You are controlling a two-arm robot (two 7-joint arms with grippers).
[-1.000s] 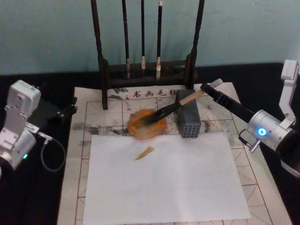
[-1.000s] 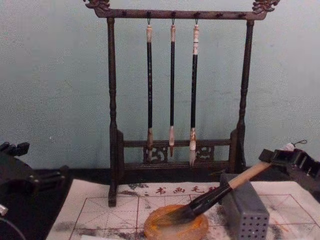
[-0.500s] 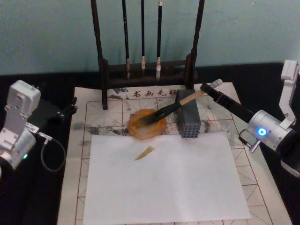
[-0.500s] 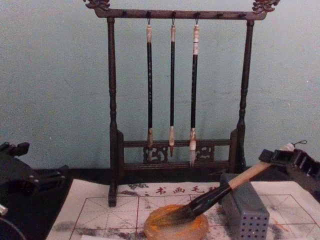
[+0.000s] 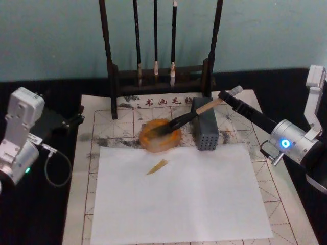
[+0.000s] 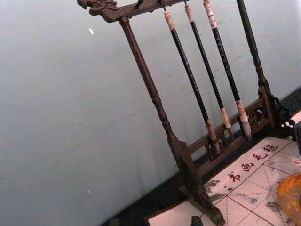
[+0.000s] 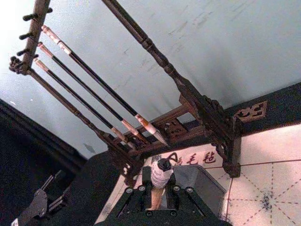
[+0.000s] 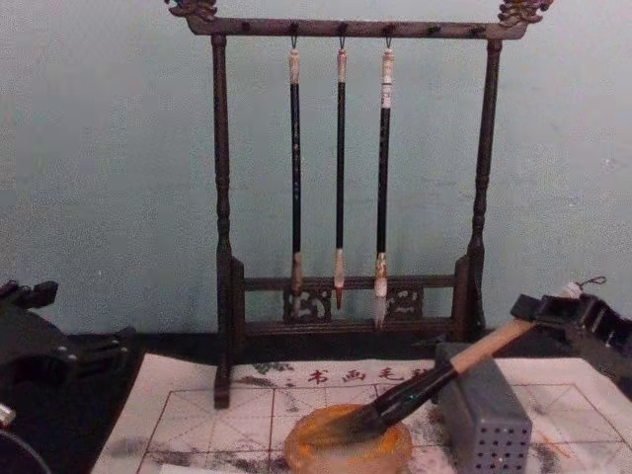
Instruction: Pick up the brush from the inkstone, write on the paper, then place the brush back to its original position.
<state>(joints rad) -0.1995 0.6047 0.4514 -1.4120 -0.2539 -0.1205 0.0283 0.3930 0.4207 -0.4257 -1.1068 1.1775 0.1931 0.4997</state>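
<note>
The brush (image 5: 185, 118) lay slanted, bristles in the inkstone (image 5: 160, 135), handle propped on a grey block (image 5: 204, 130) near the bench's far edge; the right gripper (image 5: 228, 97) was clamped on the handle's upper end; the paper (image 5: 118, 121) lay in front of both; the left gripper (image 5: 76, 116) sat at the left edge, its state unclear.
</note>
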